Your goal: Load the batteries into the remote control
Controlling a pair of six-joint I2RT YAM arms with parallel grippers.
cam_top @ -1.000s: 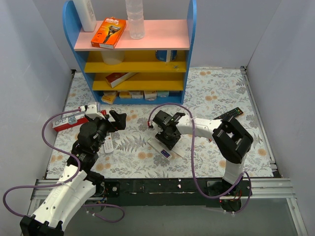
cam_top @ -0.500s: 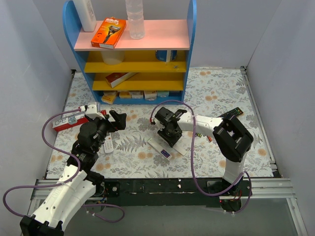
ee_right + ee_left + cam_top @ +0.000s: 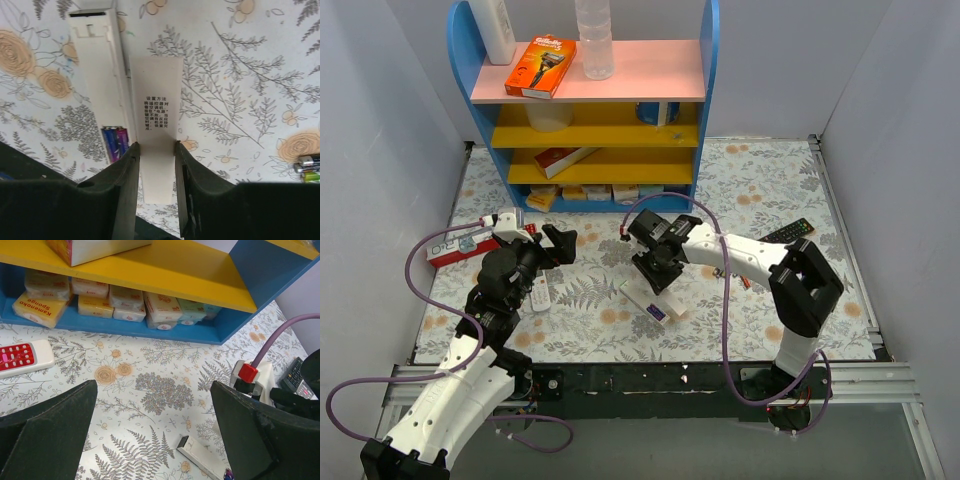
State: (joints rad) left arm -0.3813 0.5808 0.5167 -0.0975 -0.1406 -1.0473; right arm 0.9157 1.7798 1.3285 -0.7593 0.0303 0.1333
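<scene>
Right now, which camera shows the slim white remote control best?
The right wrist view: the slim white remote control lies close up, purple batteries in its open compartment, beside the white cover the right gripper grips. The top view shows it small; the left wrist catches only one end.

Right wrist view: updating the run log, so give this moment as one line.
right jaws: shut on battery cover | remote control: compartment open, purple batteries inside | left jaws: open, holding nothing
</scene>
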